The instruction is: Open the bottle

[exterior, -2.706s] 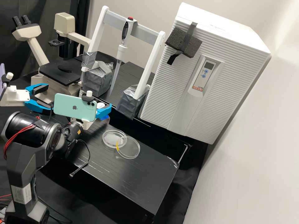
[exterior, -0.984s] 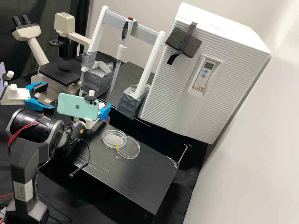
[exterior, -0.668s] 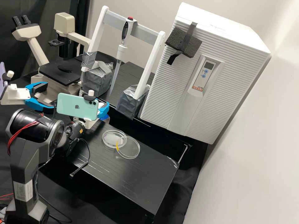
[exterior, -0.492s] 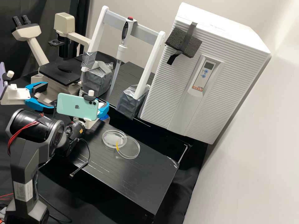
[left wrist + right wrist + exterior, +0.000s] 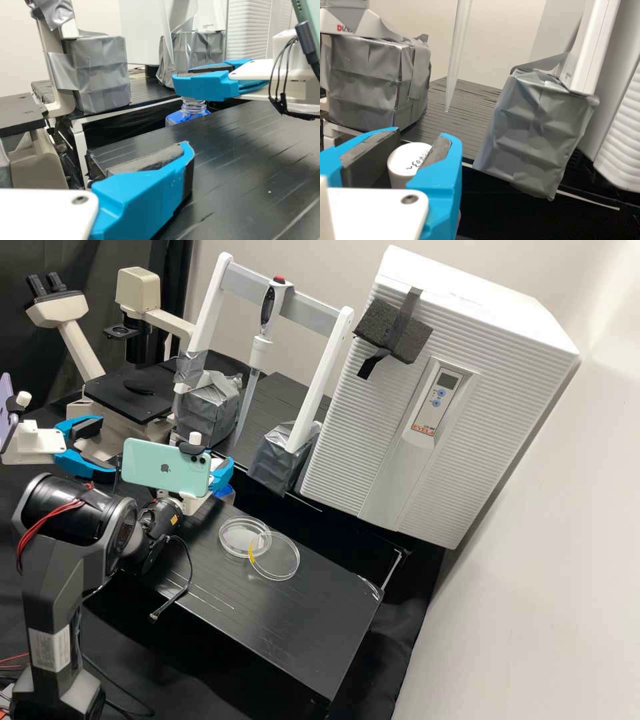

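One bottle (image 5: 192, 109), two petri dishes (image 5: 241, 535) (image 5: 279, 562), one pipette (image 5: 257, 350)

— Free room on the black bench (image 5: 300, 620)?
— Plenty toward the near edge; bare past the two overlapping petri dishes (image 5: 260, 548) and a loose cable (image 5: 167, 605). Open air above the dishes too.
— Behind?
— Walled off by the white ribbed cabinet (image 5: 413, 407), two tape-wrapped stand feet (image 5: 208, 407) and a hanging pipette (image 5: 257, 353).
— Around the bottle (image 5: 189, 112)?
— Tight: right gripper (image 5: 412, 147) clamped over its cap (image 5: 409, 162), stand feet beyond; left gripper (image 5: 97, 447) spread wide, well off to one side.
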`<act>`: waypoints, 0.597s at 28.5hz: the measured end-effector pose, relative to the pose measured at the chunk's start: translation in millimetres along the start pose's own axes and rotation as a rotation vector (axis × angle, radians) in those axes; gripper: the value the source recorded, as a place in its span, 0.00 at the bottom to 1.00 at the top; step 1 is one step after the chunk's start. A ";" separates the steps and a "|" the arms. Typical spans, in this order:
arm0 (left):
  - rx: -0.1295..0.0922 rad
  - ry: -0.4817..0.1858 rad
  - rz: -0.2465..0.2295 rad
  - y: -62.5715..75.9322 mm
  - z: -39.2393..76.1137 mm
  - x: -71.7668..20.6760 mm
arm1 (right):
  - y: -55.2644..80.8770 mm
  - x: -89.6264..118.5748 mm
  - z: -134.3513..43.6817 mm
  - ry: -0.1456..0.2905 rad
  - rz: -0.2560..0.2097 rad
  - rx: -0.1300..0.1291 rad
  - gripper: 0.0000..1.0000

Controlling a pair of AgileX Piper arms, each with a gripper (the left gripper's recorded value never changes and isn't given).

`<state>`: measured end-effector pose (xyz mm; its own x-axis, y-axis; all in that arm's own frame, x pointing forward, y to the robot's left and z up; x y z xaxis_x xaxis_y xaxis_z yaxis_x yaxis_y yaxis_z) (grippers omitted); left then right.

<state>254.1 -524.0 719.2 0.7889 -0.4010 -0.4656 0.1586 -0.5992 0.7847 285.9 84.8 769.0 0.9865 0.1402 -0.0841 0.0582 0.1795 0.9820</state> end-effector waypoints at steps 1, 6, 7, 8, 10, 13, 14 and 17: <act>0.000 0.000 -0.001 -0.1 0.0 0.0 | 0.0 0.0 0.0 0.000 0.000 0.000 0.00; 0.000 0.000 -0.001 -0.1 0.0 0.0 | 3.0 -1.1 -2.1 0.006 0.005 0.001 0.00; 0.000 0.000 -0.001 -0.1 0.0 0.0 | 4.3 -1.6 -2.9 0.009 0.009 0.002 0.00; 0.000 0.000 -0.001 -0.1 0.0 0.0 | 6.5 -2.3 -4.5 0.015 0.016 0.002 0.00; 0.000 0.000 -0.001 -0.1 0.0 0.0 | 12.8 -4.4 -7.9 0.030 0.035 0.008 0.00; 0.000 0.000 0.000 0.2 -0.1 0.3 | 20.1 -7.0 -12.0 0.052 0.056 0.007 0.00; 0.001 0.000 0.002 0.8 -0.1 0.8 | 22.3 -8.4 -13.4 0.060 0.061 0.011 0.00; 0.003 0.000 0.005 2.1 -0.3 2.1 | 24.2 -16.0 -15.8 0.083 0.057 0.018 0.00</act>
<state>256.2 -525.8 720.0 0.7898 -0.4036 -0.4619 0.1531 -0.5996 0.7856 269.1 102.3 791.4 0.9723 0.2302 -0.0414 0.0063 0.1511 0.9885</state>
